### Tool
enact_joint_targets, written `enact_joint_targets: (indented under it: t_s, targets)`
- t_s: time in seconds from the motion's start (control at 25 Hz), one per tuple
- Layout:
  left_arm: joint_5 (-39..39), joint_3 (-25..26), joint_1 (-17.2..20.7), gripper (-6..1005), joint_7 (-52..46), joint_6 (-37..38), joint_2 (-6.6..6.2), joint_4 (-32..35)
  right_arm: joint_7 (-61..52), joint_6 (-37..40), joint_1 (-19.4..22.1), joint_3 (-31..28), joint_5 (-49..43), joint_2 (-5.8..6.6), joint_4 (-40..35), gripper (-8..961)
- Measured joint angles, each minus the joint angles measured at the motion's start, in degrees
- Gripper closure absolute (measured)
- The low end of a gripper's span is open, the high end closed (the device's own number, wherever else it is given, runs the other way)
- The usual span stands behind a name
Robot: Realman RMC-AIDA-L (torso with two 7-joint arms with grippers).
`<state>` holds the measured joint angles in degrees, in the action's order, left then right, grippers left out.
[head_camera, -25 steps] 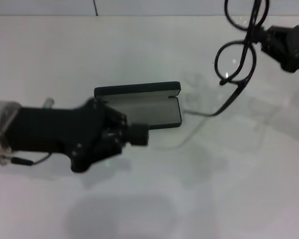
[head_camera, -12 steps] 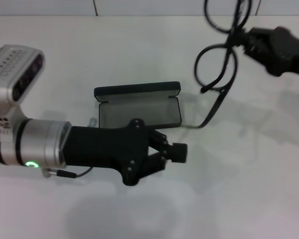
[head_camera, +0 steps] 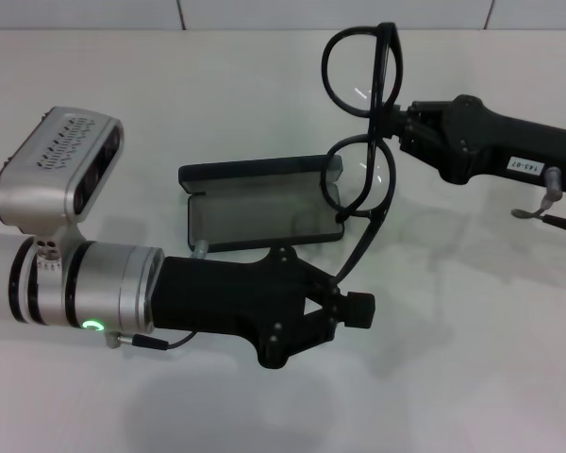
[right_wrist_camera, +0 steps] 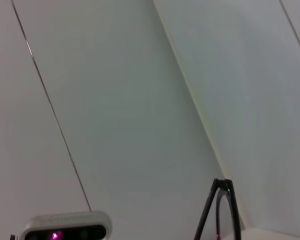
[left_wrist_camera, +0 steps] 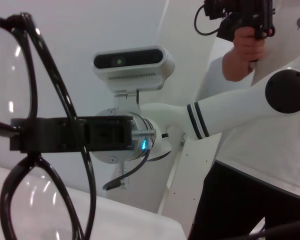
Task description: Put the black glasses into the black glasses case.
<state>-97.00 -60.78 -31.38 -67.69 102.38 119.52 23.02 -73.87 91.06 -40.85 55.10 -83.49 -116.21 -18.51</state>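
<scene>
the right gripper (head_camera: pixel 401 123) is clamped on the black glasses (head_camera: pixel 363 142), holding them aloft at the far-right corner of the black glasses case (head_camera: pixel 260 203), which lies lid-up beneath. the left gripper (head_camera: pixel 354 310) hangs shut just beside the case. lowering them in remains.

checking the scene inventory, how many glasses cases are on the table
1: the black glasses case lies open mid-table, behind the left gripper; none other shows.

Glossy plastic black glasses (head_camera: pixel 360 123); matt black glasses case (head_camera: pixel 260 202)
</scene>
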Motion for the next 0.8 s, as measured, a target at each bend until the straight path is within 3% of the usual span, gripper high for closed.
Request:
enact_joint_targets:
  t_s: [0.8]
  targets:
    - [1.9, 0.6, -0.1, 1000, -0.6, 1.3, -0.03, -0.1, 0.9, -2.4, -0.4, 9.4, 0.6, 0.03, 0.3, 899]
